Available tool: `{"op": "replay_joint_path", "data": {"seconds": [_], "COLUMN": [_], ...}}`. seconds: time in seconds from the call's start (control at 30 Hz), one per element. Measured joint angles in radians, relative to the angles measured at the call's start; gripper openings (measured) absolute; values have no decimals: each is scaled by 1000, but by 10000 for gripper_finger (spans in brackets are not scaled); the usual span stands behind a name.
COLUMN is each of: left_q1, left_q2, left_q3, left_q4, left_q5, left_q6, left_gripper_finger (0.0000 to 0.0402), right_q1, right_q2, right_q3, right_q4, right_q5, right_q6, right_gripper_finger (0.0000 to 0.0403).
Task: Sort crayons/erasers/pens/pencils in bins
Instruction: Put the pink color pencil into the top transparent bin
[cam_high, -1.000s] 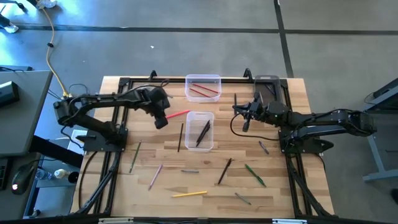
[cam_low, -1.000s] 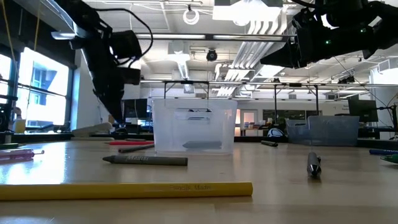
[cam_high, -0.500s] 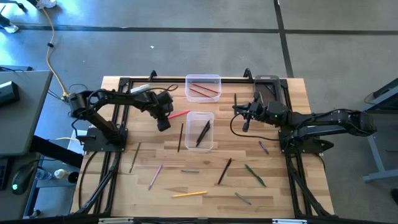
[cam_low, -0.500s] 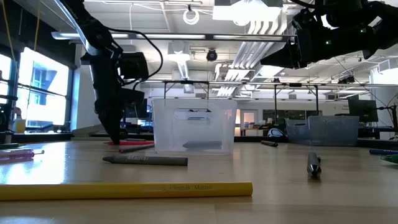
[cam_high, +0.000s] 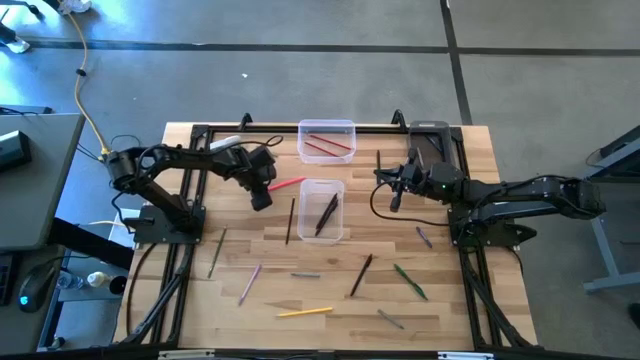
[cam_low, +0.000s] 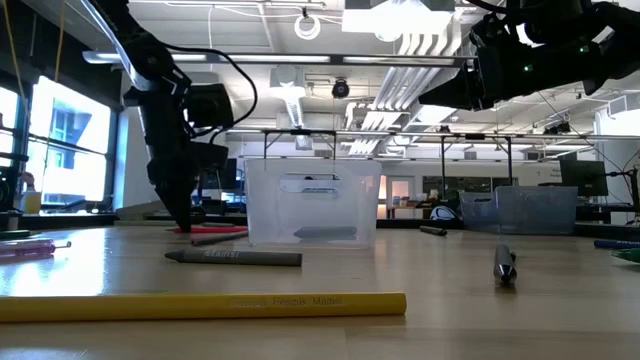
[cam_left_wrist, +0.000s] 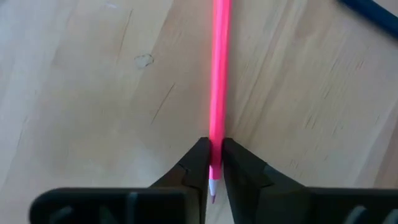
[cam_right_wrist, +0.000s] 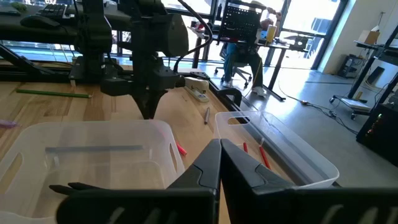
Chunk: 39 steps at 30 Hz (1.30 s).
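Pink pencil (cam_left_wrist: 219, 81) on wooden table (cam_high: 450, 300), pinched near its tip by left gripper (cam_left_wrist: 212, 163); right gripper (cam_right_wrist: 219, 163) closed, empty, above table, right of clear bins.

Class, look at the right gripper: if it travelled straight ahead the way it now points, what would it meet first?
Probably the left arm, past the clear bins: the right gripper, jaws shut, points between the two bins in the right wrist view. It may pass above their rims; height is unclear.

overhead view, table-level view, two wrist close-ups
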<state>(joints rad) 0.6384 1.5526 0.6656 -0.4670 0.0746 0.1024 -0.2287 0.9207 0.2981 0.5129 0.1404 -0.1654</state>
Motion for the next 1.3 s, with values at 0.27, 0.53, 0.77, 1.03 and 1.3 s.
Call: {"op": "replay_joint_path", "data": {"seconds": [0.27, 0.53, 0.77, 1.03, 1.3], "left_q1": [5, 9, 10, 25, 81], "left_q2": [-57, -117, -161, -176, -155], "left_q3": [6, 79, 179, 340, 353], "left_q4": [-42, -123, -140, -119, -111], "left_q5": [-63, -149, -247, -305, -148], "left_q6": [40, 94, 148, 263, 313], "left_gripper_finger": [5, 0, 1, 1, 1], "right_q1": [0, 0, 0, 0, 0], "right_q2": [0, 0, 0, 0, 0], "right_q3": [0, 0, 0, 0, 0], "right_q4": [0, 0, 0, 0, 0], "right_q5": [0, 0, 0, 0, 0], "right_q6": [0, 0, 0, 0, 0], "right_gripper_finger": [0, 0, 0, 0, 0]}}
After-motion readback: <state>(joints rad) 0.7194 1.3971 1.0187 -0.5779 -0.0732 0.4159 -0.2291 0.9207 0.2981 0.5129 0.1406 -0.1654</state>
